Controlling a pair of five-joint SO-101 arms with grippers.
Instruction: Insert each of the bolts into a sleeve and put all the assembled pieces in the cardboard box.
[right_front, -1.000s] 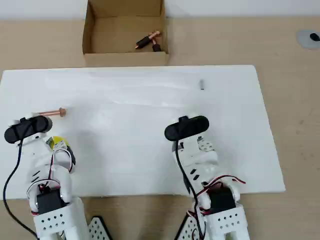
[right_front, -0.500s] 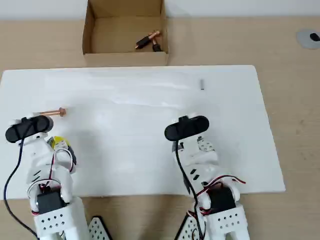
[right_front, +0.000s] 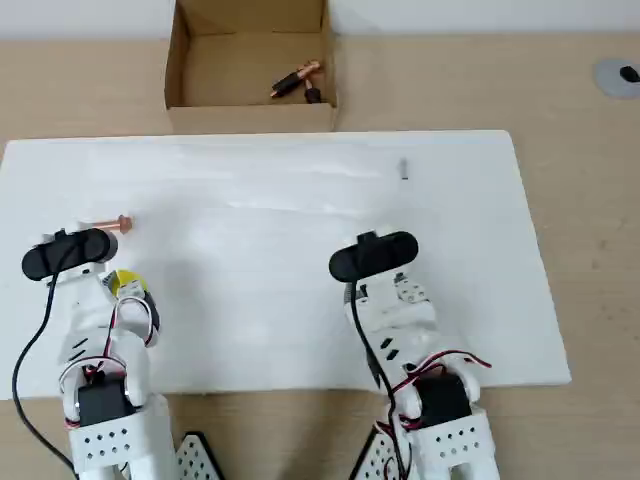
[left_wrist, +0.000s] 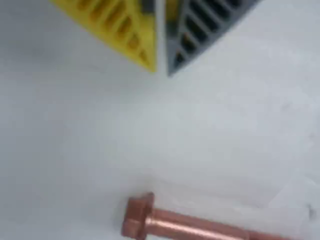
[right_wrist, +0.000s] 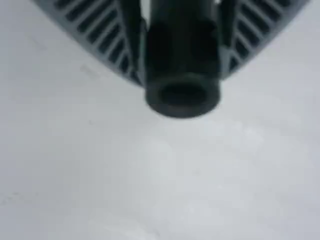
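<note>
The loose bolt (left_wrist: 190, 226) lies flat on the white sheet (right_front: 300, 300), copper-coloured, with its hex head pointing toward the sheet's middle, just ahead of the left pincer (left_wrist: 161, 62). That pincer hangs above the sheet a little short of the bolt. Its yellow and grey fingers are drawn together to a mere sliver and there is nothing between them. The black sleeve (right_wrist: 182, 97) is clamped in the right pincer (right_wrist: 181, 70), held clear of the sheet near its middle with its open bore facing out past the fingertips. Farther back, the cardboard box (right_front: 180, 70) sits on the wooden worktop (right_front: 580, 150) beyond the sheet. Some assembled pieces (right_front: 297, 80) already lie in its right-hand corner. A small dark item (right_front: 403, 170) rests on the sheet toward the box, too small to identify. The step in hand looks like fetching this bolt for mating with the waiting sleeve. The next move seems to call for the left pincer to spread, come forward over the shaft and settle astride it near the head. A grip too far along would leave little free shaft to enter the bore.
</note>
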